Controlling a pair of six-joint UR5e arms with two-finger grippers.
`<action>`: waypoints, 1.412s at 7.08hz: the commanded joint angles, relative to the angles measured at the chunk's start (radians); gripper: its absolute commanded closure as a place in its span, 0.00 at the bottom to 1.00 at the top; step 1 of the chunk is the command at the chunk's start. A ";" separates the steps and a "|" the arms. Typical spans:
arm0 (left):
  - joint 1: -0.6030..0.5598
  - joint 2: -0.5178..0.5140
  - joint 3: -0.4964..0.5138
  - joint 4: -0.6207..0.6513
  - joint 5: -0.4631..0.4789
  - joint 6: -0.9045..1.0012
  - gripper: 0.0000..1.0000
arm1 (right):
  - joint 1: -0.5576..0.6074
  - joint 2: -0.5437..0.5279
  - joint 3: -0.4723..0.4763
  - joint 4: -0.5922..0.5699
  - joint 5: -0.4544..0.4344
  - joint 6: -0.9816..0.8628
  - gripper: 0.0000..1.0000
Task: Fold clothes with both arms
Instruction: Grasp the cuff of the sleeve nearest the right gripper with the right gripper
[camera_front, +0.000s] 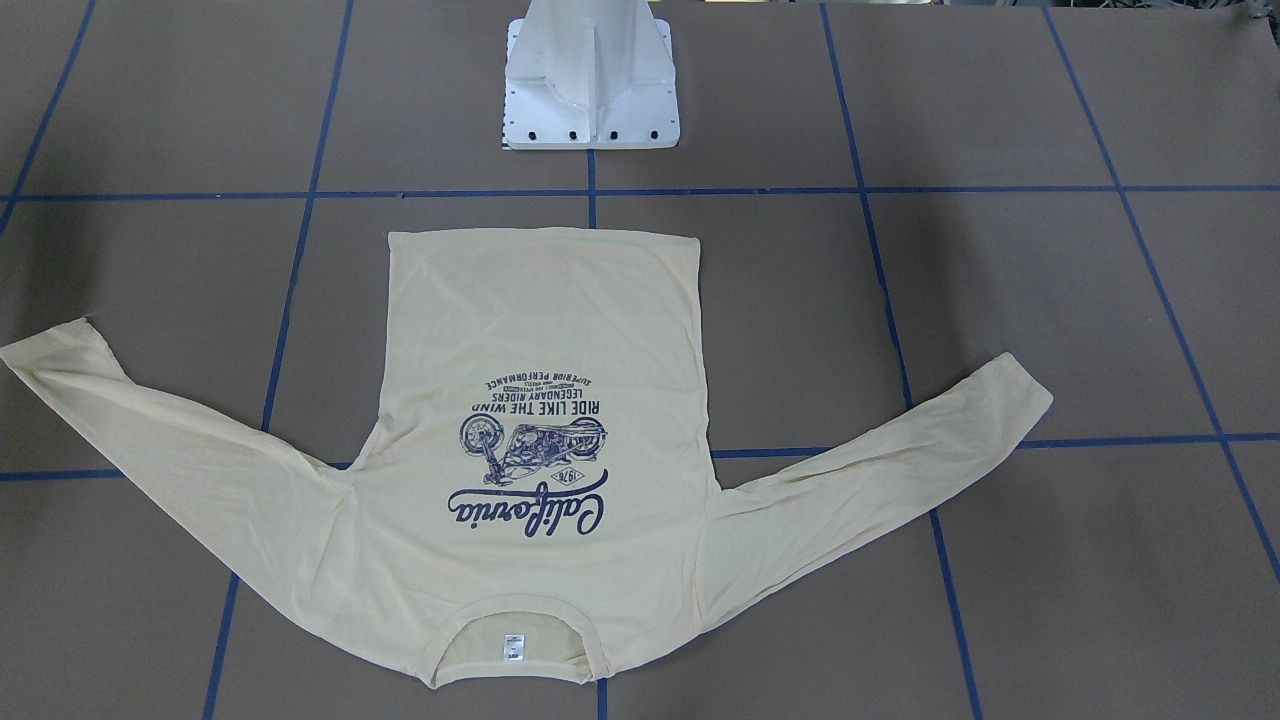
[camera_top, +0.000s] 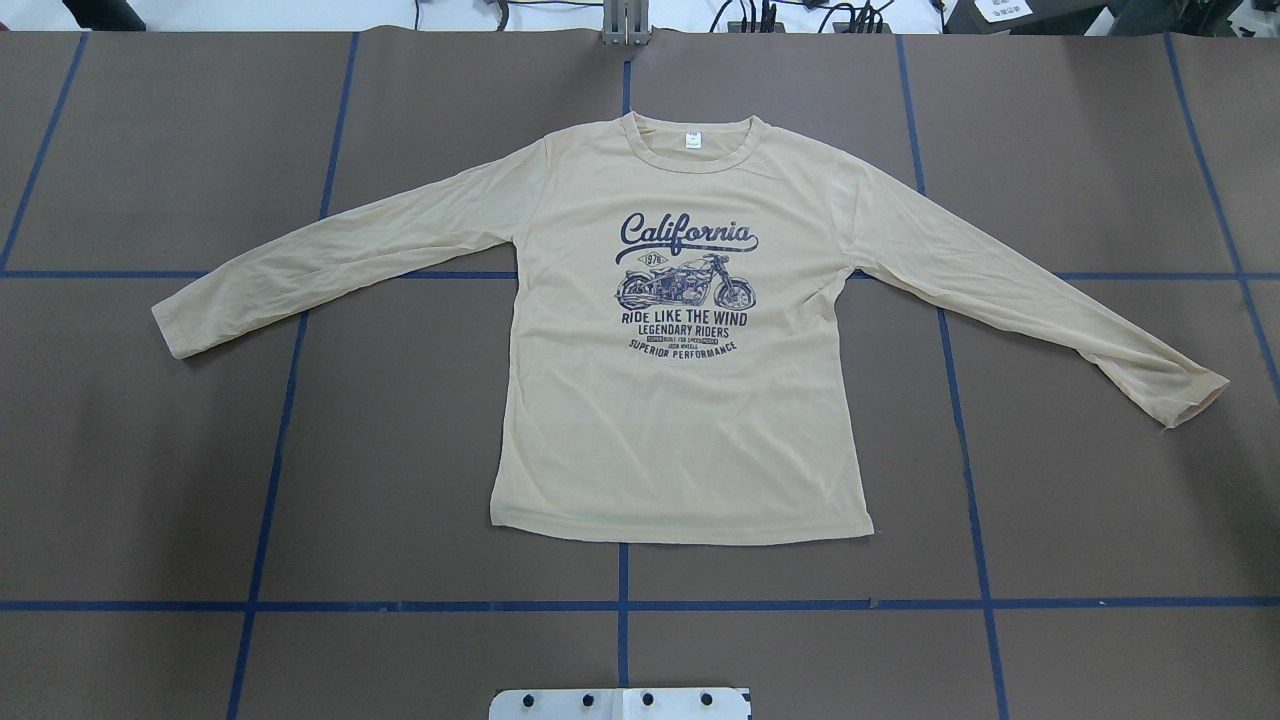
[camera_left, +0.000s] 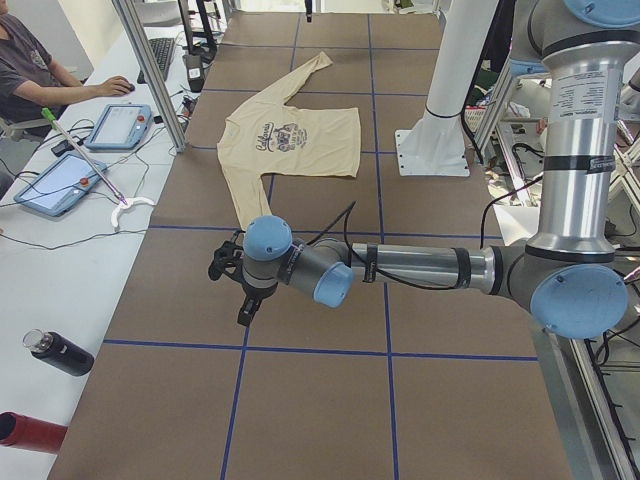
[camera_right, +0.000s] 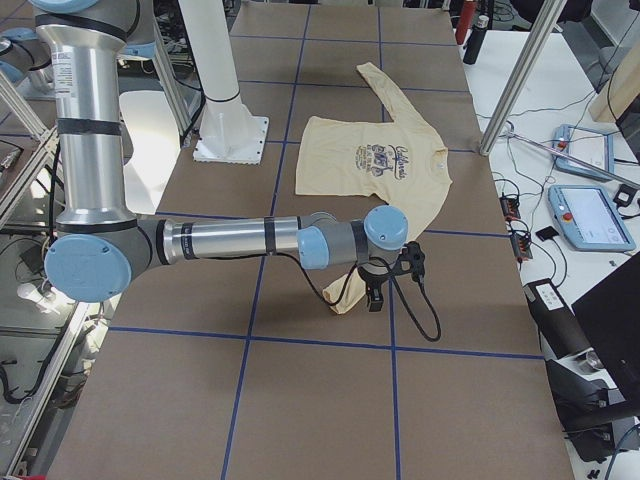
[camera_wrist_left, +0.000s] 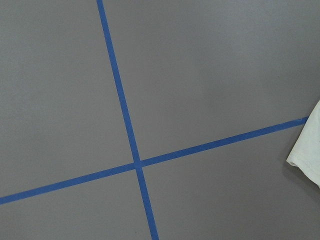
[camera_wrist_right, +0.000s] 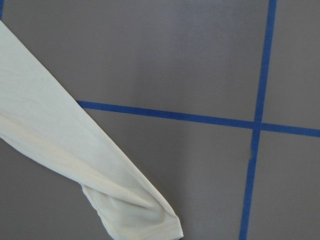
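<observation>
The cream-yellow long-sleeved T-shirt (camera_top: 680, 420) lies flat and print-up on the brown table, sleeves spread out, collar at the far edge from the robot. It also shows in the front view (camera_front: 560, 330). No arm shows in the overhead or front views. In the exterior left view my left gripper (camera_left: 246, 306) hangs well above the table just past the left sleeve's end; its cuff (camera_wrist_left: 307, 155) shows in the left wrist view. In the exterior right view my right gripper (camera_right: 375, 296) hangs beside the right cuff (camera_wrist_right: 150, 220). I cannot tell whether either is open.
The white pedestal base (camera_front: 590, 90) stands at the robot's side of the table, near the shirt's hem. Blue tape lines (camera_top: 622, 605) grid the table. A metal post (camera_left: 150, 70), tablets (camera_left: 58, 183) and a seated operator (camera_left: 30, 65) are along the far side.
</observation>
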 joint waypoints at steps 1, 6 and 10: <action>0.001 0.000 -0.001 -0.009 0.000 0.000 0.00 | -0.058 -0.001 0.000 0.010 0.011 0.049 0.00; 0.001 0.000 -0.018 -0.009 0.000 0.000 0.00 | -0.132 0.057 -0.165 0.216 -0.088 0.437 0.00; 0.001 0.000 -0.038 -0.009 0.000 -0.002 0.00 | -0.158 0.032 -0.263 0.455 -0.111 0.716 0.00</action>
